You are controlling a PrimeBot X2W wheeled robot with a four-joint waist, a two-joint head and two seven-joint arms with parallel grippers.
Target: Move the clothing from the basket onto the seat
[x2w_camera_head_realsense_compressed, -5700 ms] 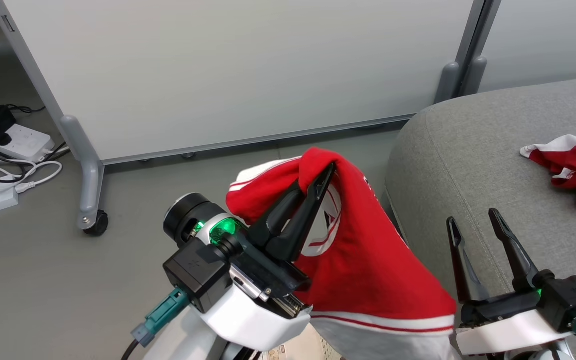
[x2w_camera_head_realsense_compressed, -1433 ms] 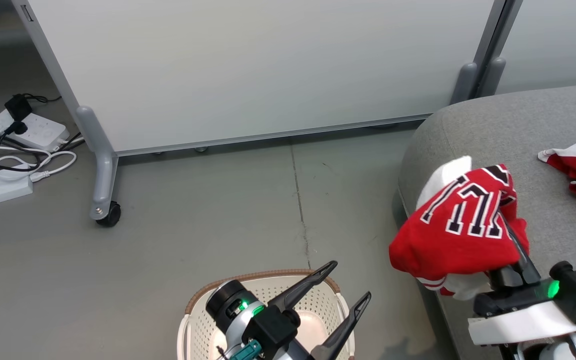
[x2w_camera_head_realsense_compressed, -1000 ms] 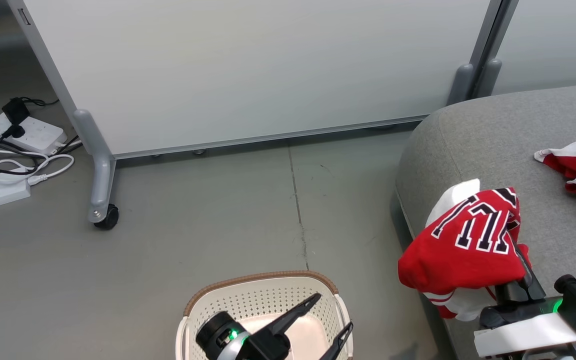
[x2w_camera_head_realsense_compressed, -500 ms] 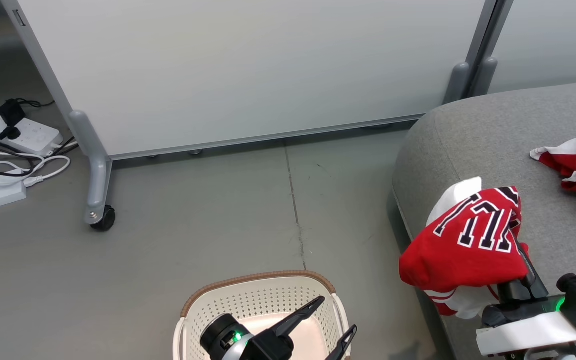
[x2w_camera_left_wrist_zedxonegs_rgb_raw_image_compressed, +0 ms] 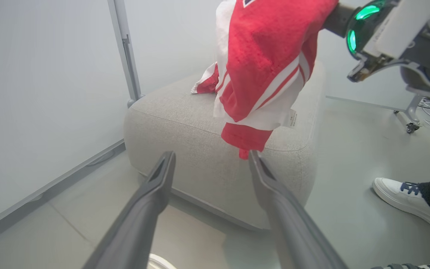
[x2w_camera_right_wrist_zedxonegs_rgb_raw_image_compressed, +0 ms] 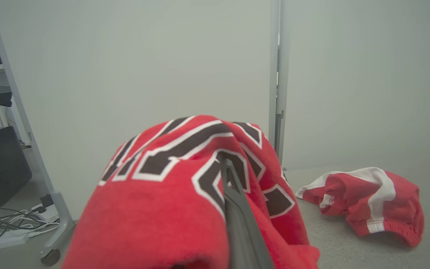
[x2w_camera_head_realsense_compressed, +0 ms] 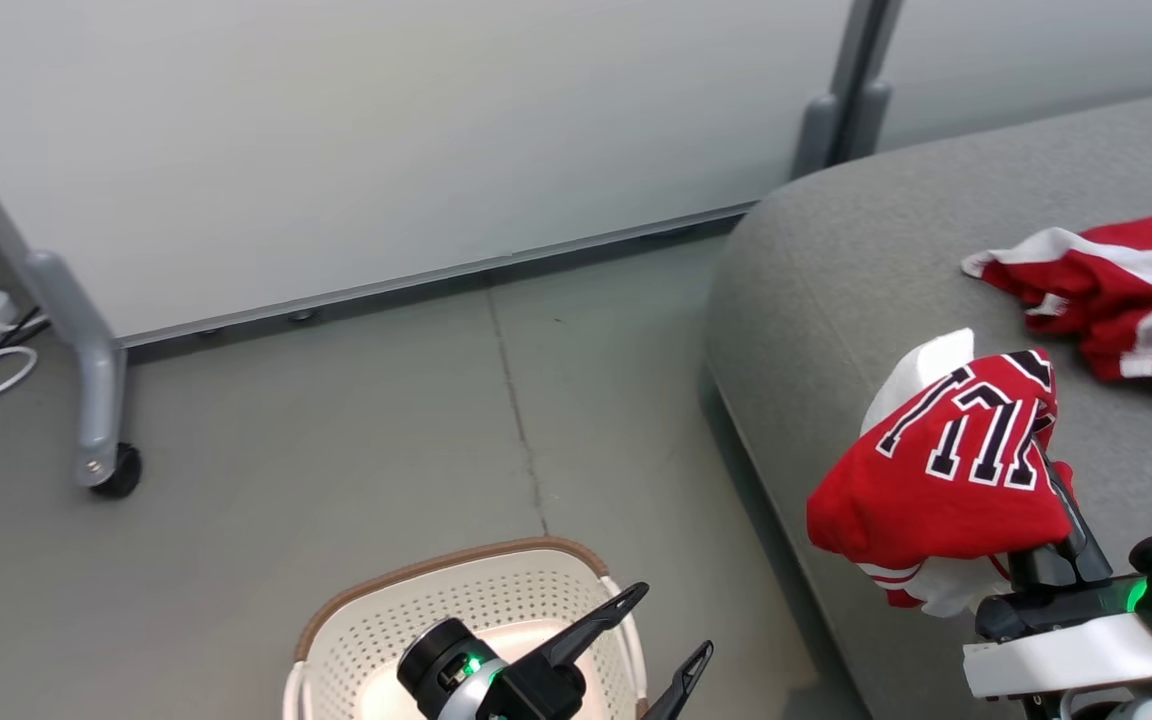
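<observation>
Right pincer up over seat, clamping jersey (draped), left pincer wide above basket

A bright red lettered jersey hangs bunched above the grey fabric seat at its left edge; another red garment lies crumpled farther right. The cream perforated basket stands on the floor, near left.

Left gripper low, fingers spread wide, angled up-right — right gripper higher, fingers pinched shut on the clothing.
</observation>
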